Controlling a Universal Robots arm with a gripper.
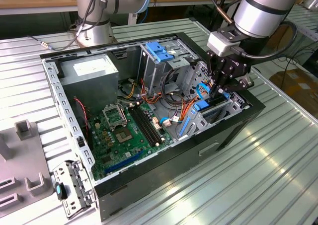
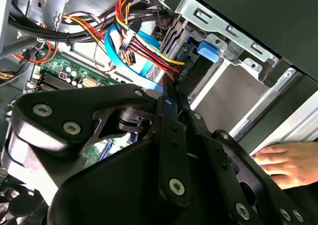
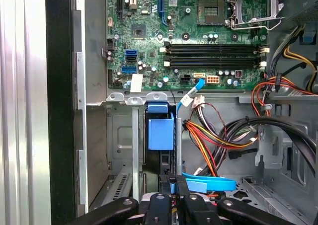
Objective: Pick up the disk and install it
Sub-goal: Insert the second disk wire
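Disk (image 3: 160, 135) upright in bay, my gripper (image 3: 171, 183) pinching its edge | second wrist view: hand (image 2: 290, 163) beside case (image 1: 238, 123)

Ribbed metal table (image 1: 278, 160) carries an open computer case (image 1: 149, 180), lying on its side, directly under the fingers (image 1: 222, 83). Well away from the fingers, toward the exterior view's left: a loose metal bracket (image 1: 73, 187) beside the case corner, a grey fixture (image 1: 22, 170) beyond it. Second arm's base (image 1: 94, 34) stands behind the case.
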